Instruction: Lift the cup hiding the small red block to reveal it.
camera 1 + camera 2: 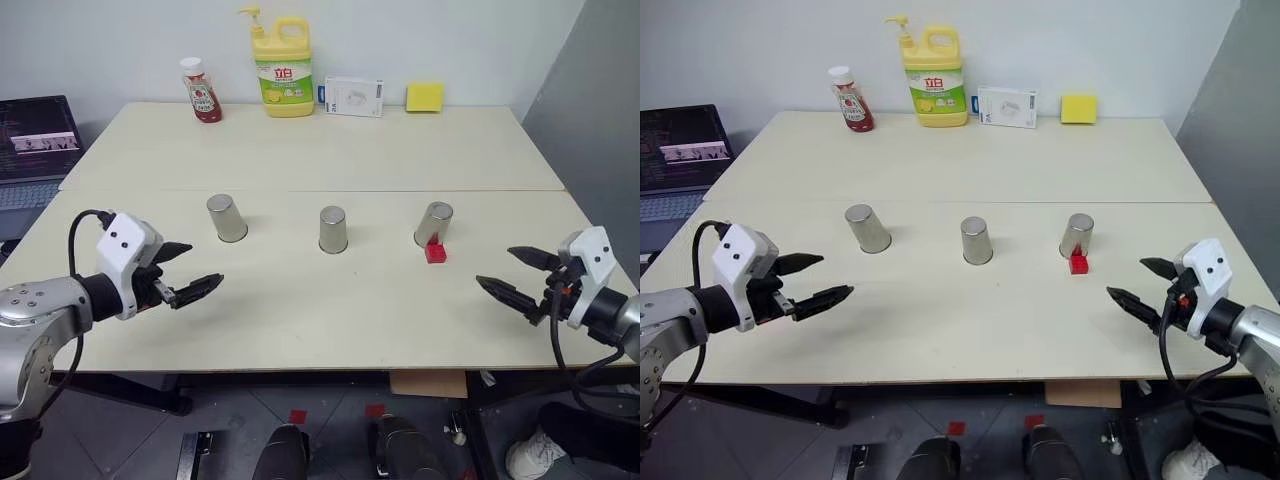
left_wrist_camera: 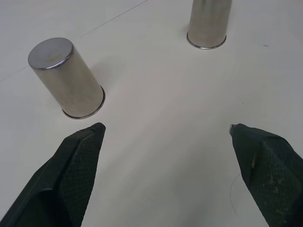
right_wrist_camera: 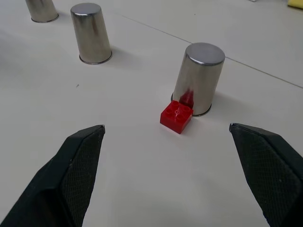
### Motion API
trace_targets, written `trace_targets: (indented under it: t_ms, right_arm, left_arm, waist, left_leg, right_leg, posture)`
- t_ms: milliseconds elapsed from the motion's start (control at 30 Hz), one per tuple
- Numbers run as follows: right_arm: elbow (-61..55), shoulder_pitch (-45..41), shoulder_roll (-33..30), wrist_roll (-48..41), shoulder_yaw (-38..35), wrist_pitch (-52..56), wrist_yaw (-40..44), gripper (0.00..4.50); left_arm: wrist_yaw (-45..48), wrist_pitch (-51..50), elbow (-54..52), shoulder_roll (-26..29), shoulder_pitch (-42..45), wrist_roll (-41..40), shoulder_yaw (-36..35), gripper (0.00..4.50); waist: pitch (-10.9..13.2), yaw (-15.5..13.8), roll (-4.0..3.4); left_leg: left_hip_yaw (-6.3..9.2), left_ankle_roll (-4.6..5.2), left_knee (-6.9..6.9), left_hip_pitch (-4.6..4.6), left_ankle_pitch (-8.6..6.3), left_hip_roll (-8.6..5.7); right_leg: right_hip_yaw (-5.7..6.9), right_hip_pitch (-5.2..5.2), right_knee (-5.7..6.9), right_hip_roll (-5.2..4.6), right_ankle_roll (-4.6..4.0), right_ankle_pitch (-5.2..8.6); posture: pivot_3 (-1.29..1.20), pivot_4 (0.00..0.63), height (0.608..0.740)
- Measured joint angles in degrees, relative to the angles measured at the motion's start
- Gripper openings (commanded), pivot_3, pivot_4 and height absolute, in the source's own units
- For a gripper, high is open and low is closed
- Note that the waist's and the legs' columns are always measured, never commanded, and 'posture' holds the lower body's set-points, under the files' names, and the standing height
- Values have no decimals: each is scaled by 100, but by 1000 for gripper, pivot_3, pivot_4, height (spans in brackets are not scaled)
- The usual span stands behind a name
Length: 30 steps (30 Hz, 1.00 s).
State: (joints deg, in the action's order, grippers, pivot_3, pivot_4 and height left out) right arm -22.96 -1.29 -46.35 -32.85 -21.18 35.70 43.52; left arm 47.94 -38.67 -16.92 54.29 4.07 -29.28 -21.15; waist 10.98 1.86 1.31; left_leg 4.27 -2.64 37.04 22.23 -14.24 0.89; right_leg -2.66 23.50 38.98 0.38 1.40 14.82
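Three identical steel cups stand upside down in a row on the cream table: a left cup (image 1: 227, 218), a middle cup (image 1: 333, 229) and a right cup (image 1: 433, 223). The small red block (image 1: 435, 251) lies uncovered on the table, touching the near side of the right cup (image 3: 199, 79); its red reflects in the steel. My left gripper (image 1: 205, 264) hovers open near the front left, short of the left cup (image 2: 66, 78). Over the front right corner my right gripper (image 1: 494, 266) is open, pointing toward the block (image 3: 176, 116). Neither gripper holds anything.
Along the table's back edge stand a red ketchup bottle (image 1: 202, 90), a yellow detergent bottle (image 1: 283, 65), a white box (image 1: 353, 96) and a yellow sponge (image 1: 424, 96). A laptop (image 1: 35, 150) sits off the left side. A seam crosses the table (image 1: 300, 320) behind the cups.
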Motion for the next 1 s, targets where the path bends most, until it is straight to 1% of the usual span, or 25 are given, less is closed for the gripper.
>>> trace_targets:
  t_ms: [133,600,733,900,1000]
  right_arm:
    - [18,-51,1,-43,0,1,39,4486]
    - [94,-287,38,-51,58,1,112,4486]
    - [163,-412,183,0,252,-32,89,4486]
    - [289,-494,271,79,398,-186,18,4486]
    - [305,-495,363,122,439,-209,-72,4486]
  left_arm:
    - [-13,-44,-53,3,0,0,-119,4500]
    - [-246,-145,-196,-16,7,10,-122,4500]
    - [-442,-207,-288,-225,159,3,-108,4500]
    - [-635,2,-207,-428,455,92,-14,4500]
    - [-648,-5,-309,-541,281,34,15,4500]
  waist:
    - [0,0,0]
    - [0,-1,0]
    - [0,-2,0]
    - [0,-4,0]
    - [0,11,0]
  left_leg:
    - [-1,0,0,0,0,-1]
    - [0,0,0,-1,0,0]
    - [0,0,0,-4,0,0]
    - [-1,0,0,-10,0,-3]
    - [-2,0,-4,-11,0,-1]
  right_leg:
    - [-2,0,0,0,0,0]
    - [-1,-1,0,0,0,0]
    - [0,-4,0,0,0,0]
    - [-3,-10,-1,-1,1,0]
    - [-6,-9,-2,-1,0,0]
  posture:
    - [0,150,740]
    - [0,150,740]
    - [0,150,740]
    - [0,150,740]
    - [0,150,740]
